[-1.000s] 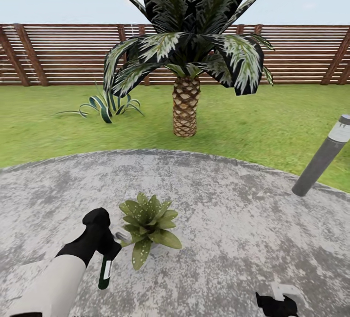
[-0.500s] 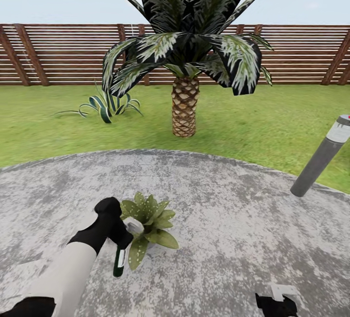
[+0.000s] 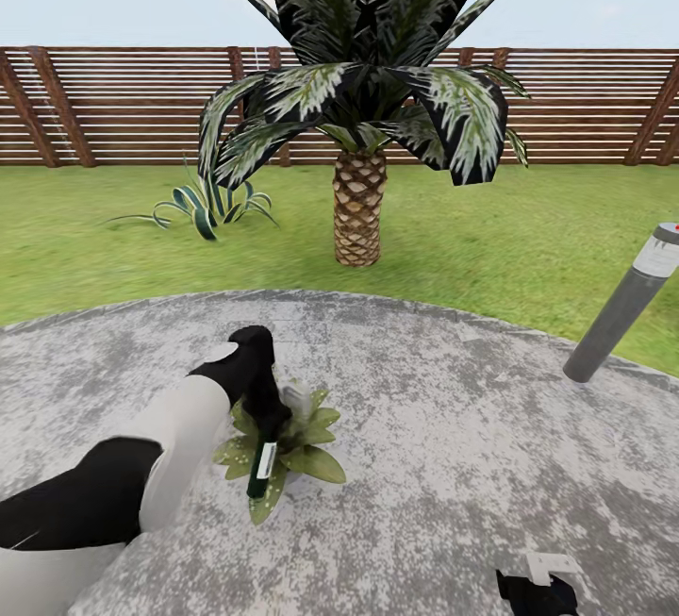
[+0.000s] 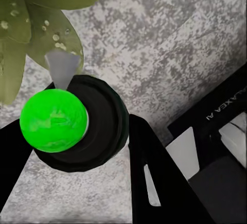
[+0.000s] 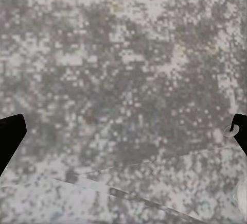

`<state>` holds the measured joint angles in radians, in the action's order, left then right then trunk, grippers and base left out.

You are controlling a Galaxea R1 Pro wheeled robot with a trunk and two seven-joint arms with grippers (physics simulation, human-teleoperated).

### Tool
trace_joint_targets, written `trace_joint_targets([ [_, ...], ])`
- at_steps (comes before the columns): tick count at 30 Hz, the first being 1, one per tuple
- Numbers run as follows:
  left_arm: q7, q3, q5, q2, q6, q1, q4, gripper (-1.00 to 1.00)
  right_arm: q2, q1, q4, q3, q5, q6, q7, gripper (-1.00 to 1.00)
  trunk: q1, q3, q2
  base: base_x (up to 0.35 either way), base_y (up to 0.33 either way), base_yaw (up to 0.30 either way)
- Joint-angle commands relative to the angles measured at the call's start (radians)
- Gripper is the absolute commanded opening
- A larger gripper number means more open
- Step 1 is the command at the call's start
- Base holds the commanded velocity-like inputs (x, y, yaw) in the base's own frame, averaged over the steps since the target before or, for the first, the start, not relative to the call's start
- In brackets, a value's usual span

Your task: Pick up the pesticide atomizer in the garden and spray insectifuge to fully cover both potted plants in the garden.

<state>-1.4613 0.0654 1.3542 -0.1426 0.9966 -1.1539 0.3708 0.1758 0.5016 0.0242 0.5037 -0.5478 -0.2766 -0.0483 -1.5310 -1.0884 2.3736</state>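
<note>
Atomizer [image 3: 261, 465]: clamped in left claw [image 3: 267, 427], hanging below it.
Plant [image 3: 306, 451]: just beside left claw.
Right claw [image 5: 123, 131]: fingers apart over patio [image 3: 453, 427].

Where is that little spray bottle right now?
In the head view, the pesticide atomizer hangs from the left gripper, just beside the potted plant on the patio.

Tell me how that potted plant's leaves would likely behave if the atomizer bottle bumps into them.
The potted plant has thin, splayed leaves, so they would probably bend aside rather than resist. Its pot looks tiny under a wide rosette, so a firm push might tip it. The pesticide atomizer, held in the left gripper, looks rigid.
</note>
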Motion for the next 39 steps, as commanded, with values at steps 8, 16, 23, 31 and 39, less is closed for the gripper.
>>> trace_joint_targets([
  [8, -0.02, -0.003, 0.008, -0.017, 0.011, -0.077, -0.084, -1.0, 0.002, 0.0, 0.001, 0.008, -0.006, -0.001, -0.004, 1.0, 0.0, -0.001, 0.0, 0.0, 0.0, 0.0],
  [16, -0.023, -0.005, 0.005, -0.017, 0.017, -0.048, -0.085, -1.0, 0.002, 0.0, 0.002, 0.007, -0.007, -0.001, -0.004, 1.0, 0.0, -0.001, 0.0, 0.0, 0.0, 0.0],
  [23, -0.021, -0.001, 0.013, -0.016, 0.018, 0.043, -0.081, -1.0, 0.002, 0.0, 0.001, 0.007, -0.007, -0.001, -0.004, 1.0, 0.0, -0.001, 0.0, 0.0, 0.0, 0.0],
  [31, -0.009, 0.005, 0.016, -0.01, 0.017, 0.066, -0.069, -1.0, 0.002, 0.0, 0.002, 0.008, -0.007, -0.001, -0.005, 1.0, 0.0, -0.001, 0.0, 0.0, 0.0, 0.0],
  [39, 0.008, 0.02, 0.027, -0.023, 0.016, 0.111, -0.068, -1.0, 0.002, 0.0, 0.002, 0.008, -0.006, -0.001, -0.004, 1.0, 0.0, -0.001, 0.0, 0.0, 0.0, 0.0],
])
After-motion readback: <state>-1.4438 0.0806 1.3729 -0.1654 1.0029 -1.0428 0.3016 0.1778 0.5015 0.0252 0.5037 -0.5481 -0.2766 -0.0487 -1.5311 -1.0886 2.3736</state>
